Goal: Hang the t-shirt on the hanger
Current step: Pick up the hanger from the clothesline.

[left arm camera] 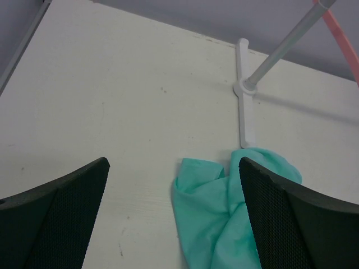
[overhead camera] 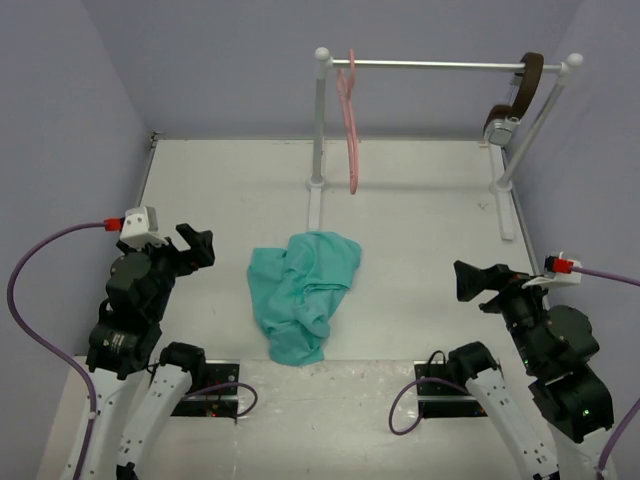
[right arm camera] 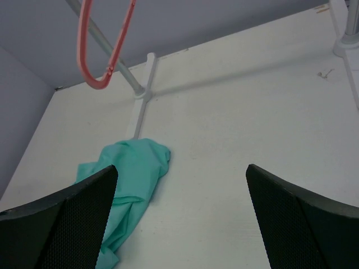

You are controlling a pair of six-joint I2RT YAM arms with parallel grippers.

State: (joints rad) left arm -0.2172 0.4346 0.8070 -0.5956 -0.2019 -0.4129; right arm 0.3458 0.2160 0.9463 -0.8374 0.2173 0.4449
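The teal-green t-shirt (overhead camera: 303,292) lies crumpled on the white table, between the two arms. It also shows in the left wrist view (left arm camera: 224,213) and in the right wrist view (right arm camera: 129,174). The pink hanger (overhead camera: 350,125) hangs by its hook from the metal rail at the back; parts of it show in the left wrist view (left arm camera: 343,36) and in the right wrist view (right arm camera: 106,50). My left gripper (overhead camera: 197,246) is open and empty, left of the shirt. My right gripper (overhead camera: 470,281) is open and empty, right of the shirt.
A garment rack (overhead camera: 440,66) with white posts and flat feet stands at the back of the table (overhead camera: 420,230). A brown strap with a metal piece (overhead camera: 518,100) hangs at the rail's right end. Purple walls close in both sides.
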